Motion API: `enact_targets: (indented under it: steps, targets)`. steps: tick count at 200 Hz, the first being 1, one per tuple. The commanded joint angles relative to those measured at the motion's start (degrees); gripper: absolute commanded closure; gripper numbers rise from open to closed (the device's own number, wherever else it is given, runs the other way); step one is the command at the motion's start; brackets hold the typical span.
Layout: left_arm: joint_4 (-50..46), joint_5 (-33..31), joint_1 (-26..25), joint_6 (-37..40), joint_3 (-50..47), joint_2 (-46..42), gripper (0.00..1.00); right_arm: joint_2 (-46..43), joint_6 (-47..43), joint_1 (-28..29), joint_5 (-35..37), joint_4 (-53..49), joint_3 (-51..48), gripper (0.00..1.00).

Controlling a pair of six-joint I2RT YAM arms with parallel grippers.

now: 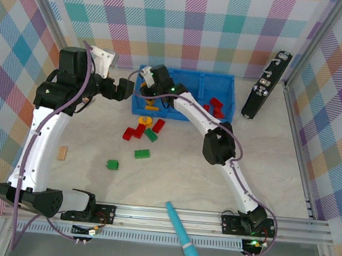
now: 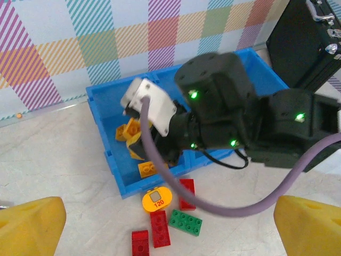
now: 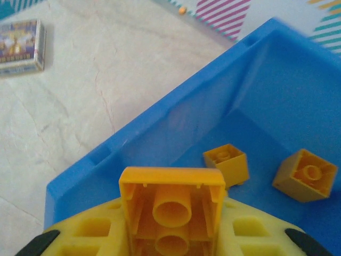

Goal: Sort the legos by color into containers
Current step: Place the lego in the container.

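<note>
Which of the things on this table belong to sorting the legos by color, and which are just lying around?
Belongs: blue tray; yellow brick held by the right gripper; yellow bricks and red bricks in the tray; loose red bricks, green bricks and yellow round piece.
Lying about: teal pen-like tool; tan wooden block; black device.

left gripper spread wide, arm seemingly arched inward, right gripper stretched forward, clamped on a yellow lego
</note>
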Motion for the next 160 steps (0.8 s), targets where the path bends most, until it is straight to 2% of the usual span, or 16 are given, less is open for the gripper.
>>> enact_targets:
  steps: [1,34,78,106,125,160]
  targets:
    - [1.1,1.2,-0.8,0.0,0.3,0.3,0.0,1.9,-4.9,0.6,-0.2,2.5,1.9,0.67]
    - [0.9,1.3,-0.8,-0.3,0.5,0.6,0.0,3.1,-5.6,0.7,1.3,3.2,1.9,0.6]
    - [0.0,1.5,-0.8,-1.2,0.8,0.5,0.0,2.7,-6.4,0.7,2.8,4.0,1.9,0.43]
    - [-1.5,1.4,-0.8,-3.6,0.2,-0.2,0.0,0.8,-6.6,0.7,2.7,3.9,1.2,0.39]
    - [-3.5,0.9,-0.8,-6.6,-1.3,-1.1,0.0,-3.3,-7.1,0.7,2.7,5.1,-2.3,0.37]
    - [-6.6,1.1,-0.8,-13.3,-7.6,-5.0,0.0,-16.5,-9.0,0.5,5.1,11.4,-16.5,0.27]
